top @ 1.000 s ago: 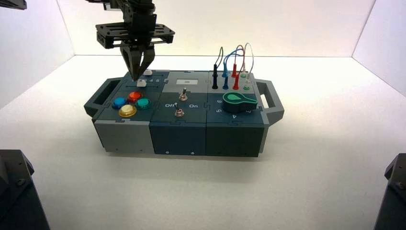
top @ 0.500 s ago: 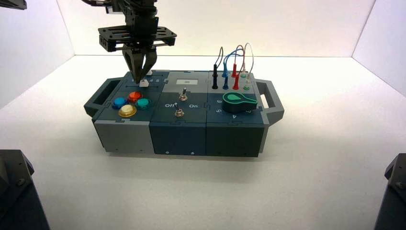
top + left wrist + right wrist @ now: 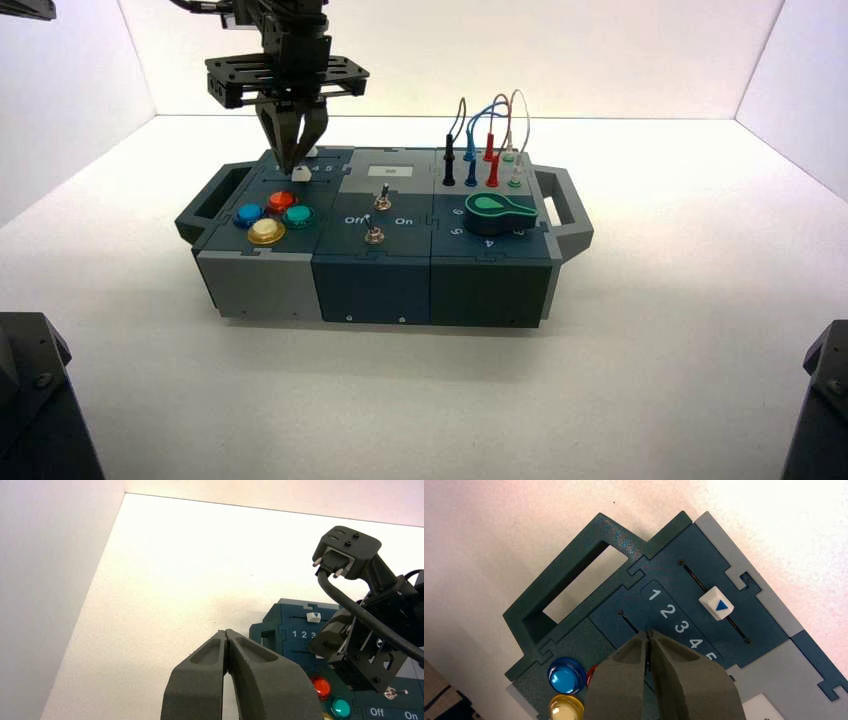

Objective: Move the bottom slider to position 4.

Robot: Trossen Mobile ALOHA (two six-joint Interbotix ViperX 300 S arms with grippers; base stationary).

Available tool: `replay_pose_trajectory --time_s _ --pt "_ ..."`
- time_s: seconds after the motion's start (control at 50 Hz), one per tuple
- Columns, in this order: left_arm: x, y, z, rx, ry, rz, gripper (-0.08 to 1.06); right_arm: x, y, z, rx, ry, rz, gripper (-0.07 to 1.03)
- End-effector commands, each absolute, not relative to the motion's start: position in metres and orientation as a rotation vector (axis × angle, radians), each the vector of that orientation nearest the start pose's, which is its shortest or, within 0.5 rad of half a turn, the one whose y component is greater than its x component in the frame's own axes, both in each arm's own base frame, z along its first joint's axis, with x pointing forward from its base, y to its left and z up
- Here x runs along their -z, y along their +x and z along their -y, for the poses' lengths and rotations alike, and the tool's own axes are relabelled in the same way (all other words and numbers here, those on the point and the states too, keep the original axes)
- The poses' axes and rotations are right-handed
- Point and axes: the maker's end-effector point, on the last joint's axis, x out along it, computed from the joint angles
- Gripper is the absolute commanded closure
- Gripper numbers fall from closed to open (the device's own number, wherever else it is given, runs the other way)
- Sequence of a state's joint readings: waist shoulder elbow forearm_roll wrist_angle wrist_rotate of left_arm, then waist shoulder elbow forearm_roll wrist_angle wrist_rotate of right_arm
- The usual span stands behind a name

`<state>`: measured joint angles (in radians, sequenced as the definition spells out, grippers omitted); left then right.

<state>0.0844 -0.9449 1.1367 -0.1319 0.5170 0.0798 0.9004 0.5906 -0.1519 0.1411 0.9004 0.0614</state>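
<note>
The bottom slider's white knob (image 3: 301,173) sits on the box's (image 3: 380,270) back left corner module, behind the coloured buttons. My right gripper (image 3: 290,164) reaches down from above with its fingers shut, tips right at that knob. In the right wrist view the shut gripper (image 3: 650,633) covers the bottom slider's track (image 3: 628,622), beside the numbers 1 to 5, and hides the knob. The top slider's white knob with a blue triangle (image 3: 716,605) is in plain sight. My left gripper (image 3: 227,632) is shut and empty, off to the box's left over the table.
Blue (image 3: 248,213), red (image 3: 281,200), green (image 3: 298,215) and yellow (image 3: 266,232) buttons lie just in front of the sliders. Two toggle switches (image 3: 377,217) stand mid-box. A green knob (image 3: 498,210) and plugged wires (image 3: 487,150) are on the right. Handles jut from both ends.
My right gripper has shifted slightly to the right along the bottom slider, and the white knob has moved a little right with it. It has held still over the last half second.
</note>
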Motion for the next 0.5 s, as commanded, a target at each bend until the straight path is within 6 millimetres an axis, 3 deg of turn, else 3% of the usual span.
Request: replay_pose_trajectory --time_s 0.02,0.5 --pt "-0.1908 0.2265 -0.0091 -0.036 -0.084 -0.675 1.01 -0.0612 0.3165 -0.4309 -0.759 -0.397 -1.299 0.98" --pt "-0.191 0.2266 -0.0092 -0.036 -0.083 -0.673 1.01 -0.057 0.3175 -0.4244 -0.746 -0.396 -1.315 0.98"
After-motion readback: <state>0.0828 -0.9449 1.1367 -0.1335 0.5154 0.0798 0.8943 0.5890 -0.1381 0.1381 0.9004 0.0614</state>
